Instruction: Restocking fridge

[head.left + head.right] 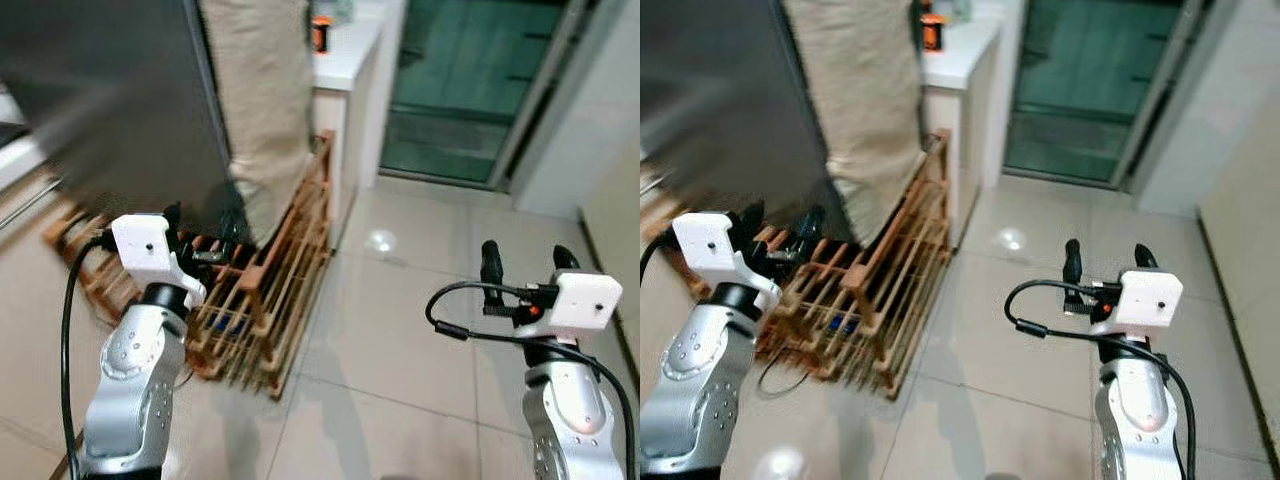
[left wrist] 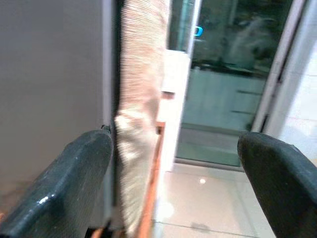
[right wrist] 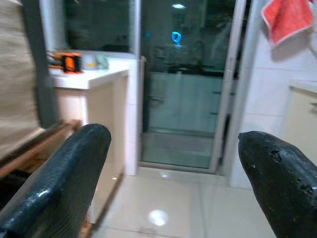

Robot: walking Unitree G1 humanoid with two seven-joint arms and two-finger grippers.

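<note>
status: restock looks barely started, if at all. both grippers carry nothing.

left gripper is raised in front of the dark grey fridge, close to its right edge. fingers spread wide in the left wrist view, nothing between them; that view looks along the fridge side panel, past the beige cloth hanging next to it. not touching the fridge as far as i can tell.

right gripper is held up over bare floor tiles, well apart from the fridge. fingers also spread, empty; the right wrist view looks toward a glass sliding door and a white counter with a small orange item on it (too blurred to identify).

fridge: left side of the head views, door face appears closed, no interior visible, though the frame is motion-blurred so i can't confirm the seal. a wooden rack stands on the floor beneath it, under the cloth. something blue sits low inside the rack, can't tell what.

no groceries identifiable anywhere near the grippers, so where the stock comes from is unclear.

my read on what's left: basically everything. find the items, open the fridge door, pick, place, close. the left arm is best placed for the door.
</note>
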